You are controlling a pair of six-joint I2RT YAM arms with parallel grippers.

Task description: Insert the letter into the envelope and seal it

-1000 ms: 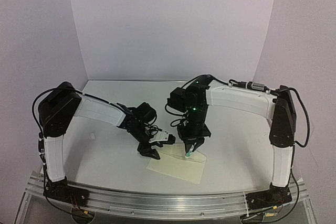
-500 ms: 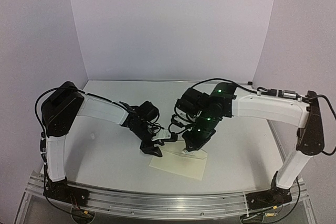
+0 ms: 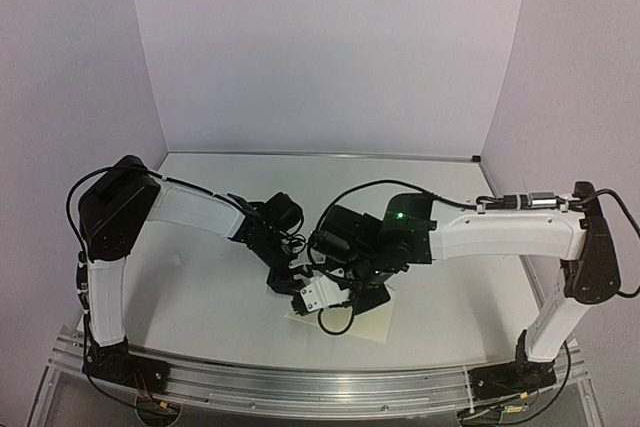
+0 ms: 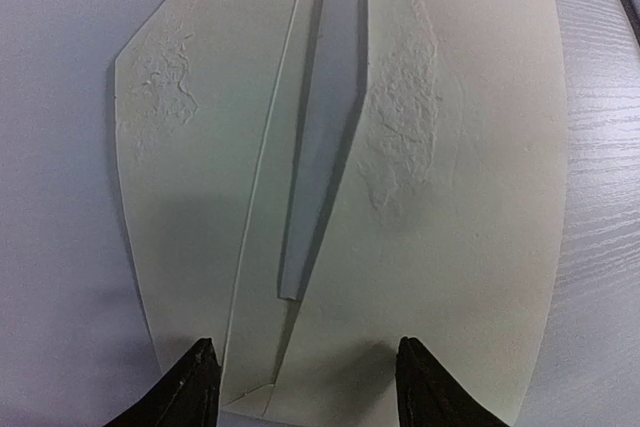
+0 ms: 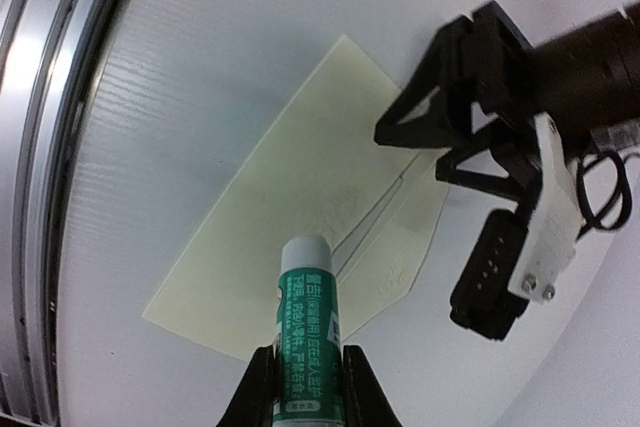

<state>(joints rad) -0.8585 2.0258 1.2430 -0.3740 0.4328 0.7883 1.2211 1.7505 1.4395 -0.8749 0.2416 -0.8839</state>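
Swinging left since a second ago, laying the right gripper [image 5: 305,379] over the envelope [image 4: 450,207] at the table's near middle. Clamping a green glue stick [image 5: 308,322] between narrowly set jaws and aiming its white tip at the paper, probably for the sealing step. Holding the left gripper [image 4: 305,387] about half open astride the envelope's end, grasping nothing; contact unclear. Seeing the letter already inside.
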